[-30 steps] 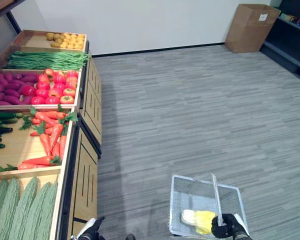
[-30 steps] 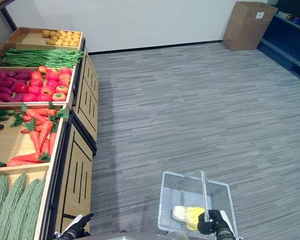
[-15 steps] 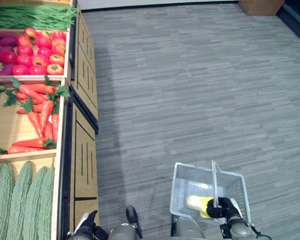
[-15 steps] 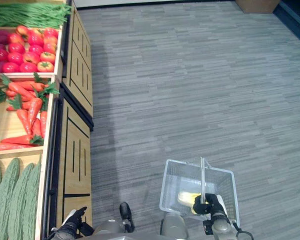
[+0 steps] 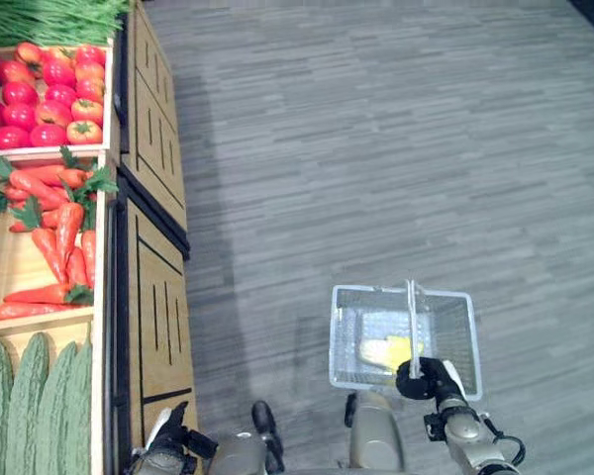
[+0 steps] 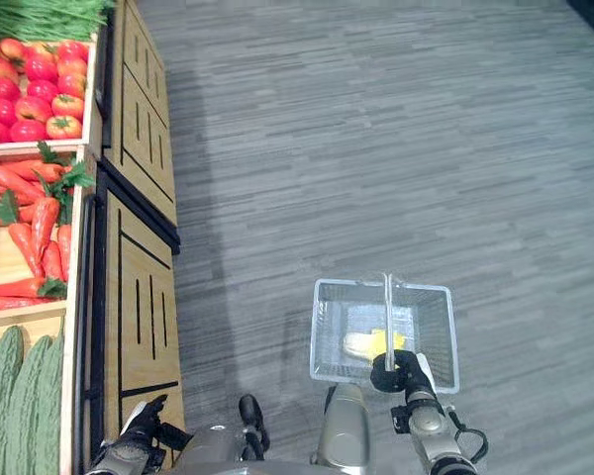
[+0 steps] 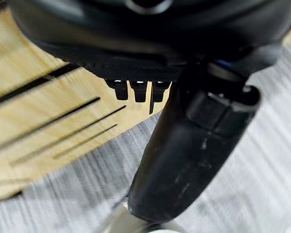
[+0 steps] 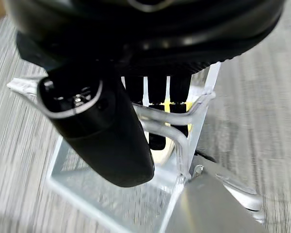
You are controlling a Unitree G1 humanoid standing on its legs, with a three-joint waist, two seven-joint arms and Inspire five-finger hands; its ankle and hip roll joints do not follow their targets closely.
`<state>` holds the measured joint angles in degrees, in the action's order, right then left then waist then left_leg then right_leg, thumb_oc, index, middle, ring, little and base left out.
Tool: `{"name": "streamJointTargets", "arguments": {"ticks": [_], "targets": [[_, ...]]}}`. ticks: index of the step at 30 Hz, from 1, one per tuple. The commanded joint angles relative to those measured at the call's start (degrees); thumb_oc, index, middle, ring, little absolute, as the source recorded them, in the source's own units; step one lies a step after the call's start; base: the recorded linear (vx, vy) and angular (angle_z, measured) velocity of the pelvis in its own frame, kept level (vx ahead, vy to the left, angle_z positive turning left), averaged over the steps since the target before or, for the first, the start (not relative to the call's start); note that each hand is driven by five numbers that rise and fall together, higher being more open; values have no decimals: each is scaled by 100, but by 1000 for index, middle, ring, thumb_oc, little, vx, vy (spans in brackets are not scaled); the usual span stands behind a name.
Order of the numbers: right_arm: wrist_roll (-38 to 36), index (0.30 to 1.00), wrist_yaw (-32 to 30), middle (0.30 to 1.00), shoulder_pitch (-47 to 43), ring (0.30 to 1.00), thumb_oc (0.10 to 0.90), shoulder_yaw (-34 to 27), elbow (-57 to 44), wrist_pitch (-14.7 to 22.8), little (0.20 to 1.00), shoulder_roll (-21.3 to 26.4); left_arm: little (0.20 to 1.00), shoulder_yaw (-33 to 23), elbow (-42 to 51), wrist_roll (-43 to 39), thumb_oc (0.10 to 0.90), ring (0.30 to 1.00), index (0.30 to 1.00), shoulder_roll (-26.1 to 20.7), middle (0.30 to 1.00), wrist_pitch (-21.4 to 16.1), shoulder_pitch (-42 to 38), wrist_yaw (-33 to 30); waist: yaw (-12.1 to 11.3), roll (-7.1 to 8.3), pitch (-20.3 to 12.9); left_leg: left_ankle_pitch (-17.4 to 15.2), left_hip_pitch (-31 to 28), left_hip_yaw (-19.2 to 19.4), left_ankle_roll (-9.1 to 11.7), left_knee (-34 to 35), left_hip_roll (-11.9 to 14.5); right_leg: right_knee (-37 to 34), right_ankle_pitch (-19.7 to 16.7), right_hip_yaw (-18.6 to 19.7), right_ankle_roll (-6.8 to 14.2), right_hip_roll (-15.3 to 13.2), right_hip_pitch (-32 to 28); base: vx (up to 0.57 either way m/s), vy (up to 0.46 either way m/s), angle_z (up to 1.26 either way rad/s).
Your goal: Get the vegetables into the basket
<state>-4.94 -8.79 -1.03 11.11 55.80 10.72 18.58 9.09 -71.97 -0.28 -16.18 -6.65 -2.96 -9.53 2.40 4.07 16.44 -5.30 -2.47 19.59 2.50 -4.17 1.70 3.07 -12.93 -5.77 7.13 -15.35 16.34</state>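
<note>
**Basket carried in the right hand beside the vegetable stand**

The right hand (image 5: 423, 379) has its fingers (image 8: 156, 104) curled round the handle (image 5: 412, 319) of the wire basket (image 5: 346, 336), which hangs over the grey floor (image 5: 396, 148) with a yellow vegetable (image 5: 389, 351) inside. The left hand (image 5: 164, 445) hangs by the wooden stand (image 5: 158, 297); its fingers are spread open, holding nothing. Carrots (image 5: 61, 237), tomatoes (image 5: 49, 94) and green gourds (image 5: 30, 406) lie in the stand's compartments.

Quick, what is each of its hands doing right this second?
Left hand: beside the wooden stand, holding nothing; fully open.
Right hand: closed round the handle of the wire basket, carrying it.
</note>
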Motion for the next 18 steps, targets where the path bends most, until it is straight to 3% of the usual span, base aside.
{"name": "streamJointTargets", "arguments": {"ticks": [1,2,3,4,7,10,11,12,15,16,18], "targets": [[89,300,-24,300,-66,300,400,118,-312,270,300,383,1000,-78,149,-320,900,1000,1000,112,1000,-195,-56,4,87,65,-273,-478,226,-179,91,-832,392,421,215,-34,352,44,177,170,-320,-1],[118,300,-7,300,-39,300,400,115,-442,294,300,495,1000,-200,64,-460,900,1000,1000,195,1000,-187,-10,-6,38,-47,-364,-293,137,-257,248,-817,691,645,464,-192,217,243,102,131,-251,-5],[118,300,-7,300,-40,300,400,116,-443,293,300,492,1000,-202,64,-460,900,1000,1000,192,1000,-187,-11,-6,47,-33,-380,-267,153,-261,245,-797,675,633,450,-193,216,229,117,246,-447,15],[87,300,-10,300,-22,300,400,59,-575,326,300,601,1000,-211,53,-488,900,1000,1000,254,1000,-202,28,28,54,-131,-473,7,81,-313,382,-660,844,742,634,-269,113,387,121,114,-203,35],[123,300,-7,300,23,300,400,45,-695,344,300,701,1000,-175,82,-463,900,1000,1000,286,1000,-214,28,4,49,-195,-508,292,81,-392,486,-665,949,758,756,-295,19,517,74,119,-213,14],[242,300,-18,300,106,300,400,66,-681,354,300,824,1000,-113,222,-486,900,1000,1000,303,1000,-236,-27,-38,-13,-252,-490,1023,410,-686,640,-1211,1095,646,940,-351,-205,719,-161,103,-240,6],[243,300,-23,300,192,300,400,5,-579,340,300,874,1000,-54,300,-529,900,1000,1000,314,1000,-233,-83,-32,-16,-234,-441,1279,673,-844,648,-1693,1118,577,1088,-402,-361,771,-342,117,-296,31],[229,300,-42,300,237,300,400,-47,-503,322,300,907,1000,-8,362,-534,900,1000,1000,299,1000,-238,-143,-48,-22,-204,-416,1327,823,-824,585,-1676,1098,549,1142,-458,-392,719,-421,121,-234,35],[203,300,-96,300,252,300,400,-137,-299,308,300,908,1000,77,380,-545,900,1000,1000,303,1000,-237,-243,-56,-17,-209,-385,1160,1163,-776,480,-1349,976,495,1238,-532,-356,675,-608,150,-19,53],[196,300,-184,300,252,300,400,-204,-131,309,300,938,1000,169,449,-530,900,1000,1000,359,1000,-270,-257,-117,-117,-316,-439,1228,1522,-854,419,-122,772,402,1323,-502,-235,676,-821,220,108,59],[228,300,-204,300,235,300,400,-174,-88,309,300,934,1000,195,471,-537,900,1000,1000,370,1000,-283,-273,-139,-177,-356,-442,1433,1664,-997,430,99,731,400,1362,-457,-240,735,-881,284,118,8]]}}
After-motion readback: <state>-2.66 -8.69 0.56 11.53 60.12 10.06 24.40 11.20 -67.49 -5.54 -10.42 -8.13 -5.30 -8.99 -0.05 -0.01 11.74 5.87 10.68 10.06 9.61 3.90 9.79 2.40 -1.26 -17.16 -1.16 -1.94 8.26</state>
